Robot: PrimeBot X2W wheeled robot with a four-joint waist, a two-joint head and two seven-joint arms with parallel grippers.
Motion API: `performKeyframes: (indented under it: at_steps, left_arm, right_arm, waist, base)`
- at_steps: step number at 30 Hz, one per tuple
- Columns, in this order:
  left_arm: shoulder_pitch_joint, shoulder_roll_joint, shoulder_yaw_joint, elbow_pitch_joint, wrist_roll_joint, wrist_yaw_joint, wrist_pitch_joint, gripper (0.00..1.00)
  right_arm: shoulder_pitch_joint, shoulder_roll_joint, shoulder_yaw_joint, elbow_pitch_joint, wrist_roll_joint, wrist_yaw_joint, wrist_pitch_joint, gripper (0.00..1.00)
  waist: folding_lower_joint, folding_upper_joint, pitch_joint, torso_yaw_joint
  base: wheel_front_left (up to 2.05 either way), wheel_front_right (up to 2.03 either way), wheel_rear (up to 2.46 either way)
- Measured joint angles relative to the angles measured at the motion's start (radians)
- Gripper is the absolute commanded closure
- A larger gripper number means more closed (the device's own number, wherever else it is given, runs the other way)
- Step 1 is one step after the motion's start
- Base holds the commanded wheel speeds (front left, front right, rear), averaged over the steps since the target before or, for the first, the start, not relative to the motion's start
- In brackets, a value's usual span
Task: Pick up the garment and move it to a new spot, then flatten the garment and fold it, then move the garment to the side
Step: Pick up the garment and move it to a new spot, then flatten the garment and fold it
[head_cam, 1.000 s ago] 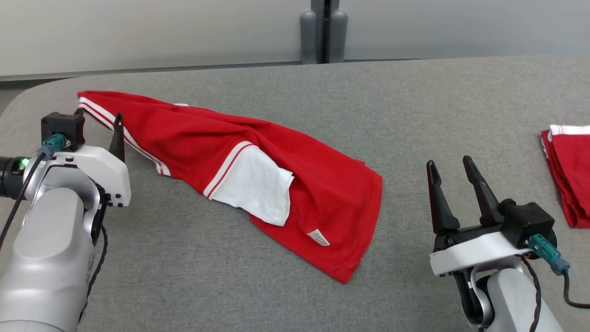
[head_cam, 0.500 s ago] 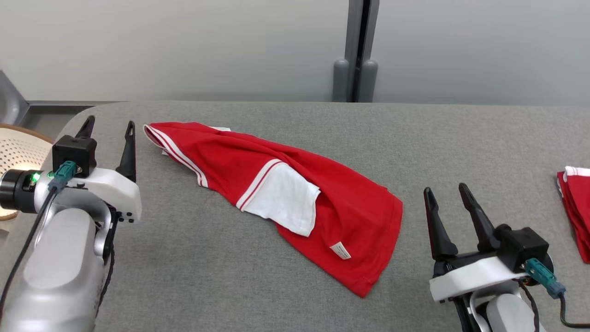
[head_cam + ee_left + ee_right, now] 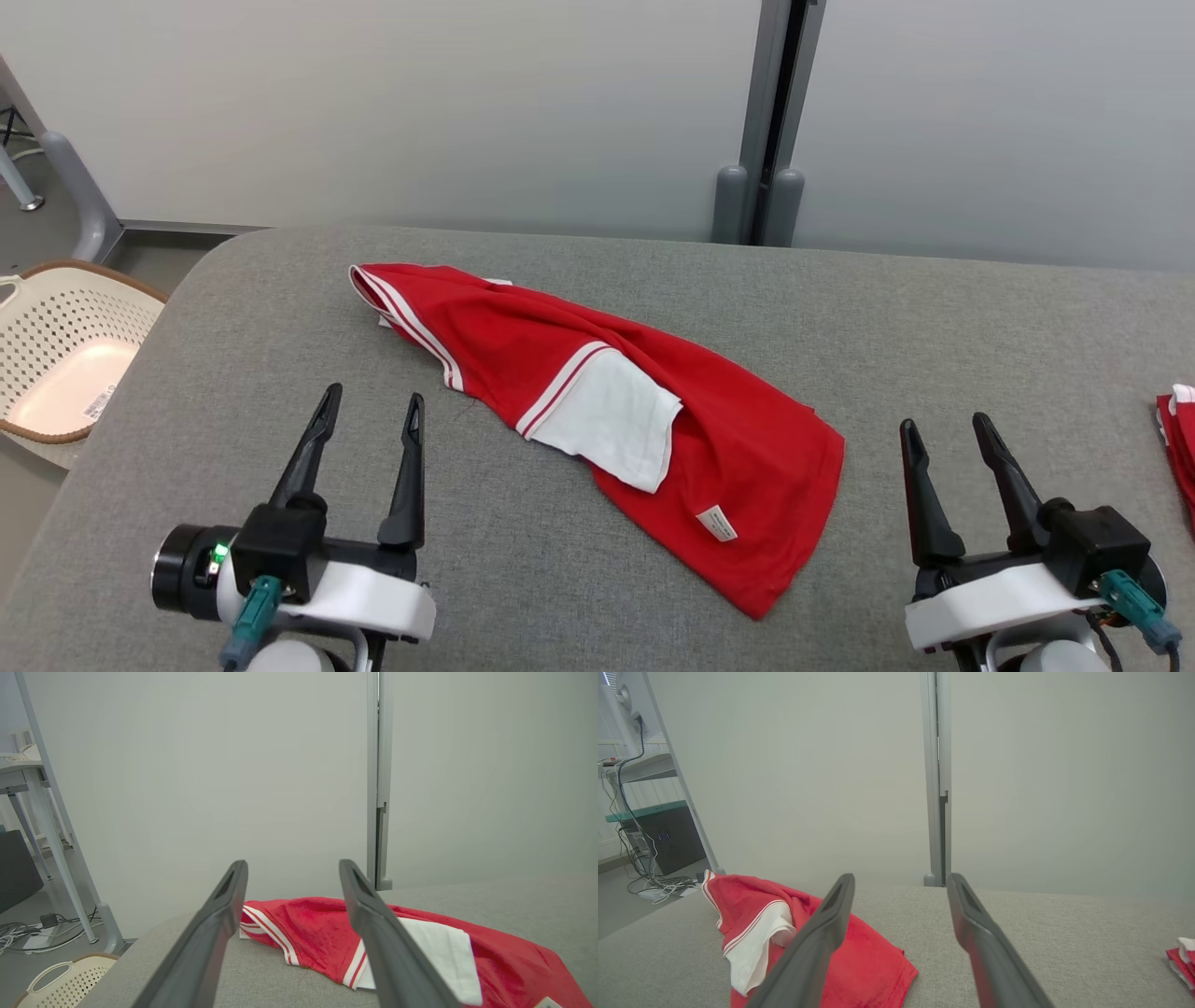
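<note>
Left gripper (image 3: 373, 394) is being held with its fingers apart and empty at the near left of the grey table (image 3: 523, 597). Between the two grippers, the red garment (image 3: 747, 448) is being borne, crumpled, by the table. Right gripper (image 3: 944, 422) is being held apart too, touching nothing.

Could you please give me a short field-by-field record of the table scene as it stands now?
surface: grey fabric-covered table
garment: red T-shirt with white striped trim, crumpled, lying diagonally, not yet flattened
details: white fabric panel and small white label facing up
left arm: left gripper open, empty, apart from the shirt
right arm: right gripper open, empty, right of the shirt's hem
other cloth: red and white cloth at the right edge
off table: cream perforated plastic basket, left
</note>
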Motion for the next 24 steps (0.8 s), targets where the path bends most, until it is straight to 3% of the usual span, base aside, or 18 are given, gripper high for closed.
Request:
performKeyframes:
  at_steps: [8,16,24]
  left_arm:
    - [0.065,-0.044,0.041,-0.036,0.019,-0.009,0.000,0.00]
    - [0.056,-0.057,0.060,-0.017,0.053,-0.036,0.000,0.00]
    - [0.033,-0.078,0.044,0.029,0.052,-0.060,0.000,0.00]
  right_arm:
    - [0.009,0.005,0.013,-0.008,-0.002,0.000,0.000,0.00]
    - [0.012,-0.008,0.203,-0.004,0.042,0.000,0.023,0.00]
    - [-0.040,-0.029,0.329,0.099,0.099,0.000,0.035,0.00]
  waist:
    - [0.0000,0.0000,0.016,-0.013]
    - [0.0000,0.0000,0.057,0.010]
    - [0.0000,0.0000,0.116,0.064]
  base:
    - [0.00,0.00,0.00]
    - [0.00,0.00,0.00]
    - [0.00,0.00,0.00]
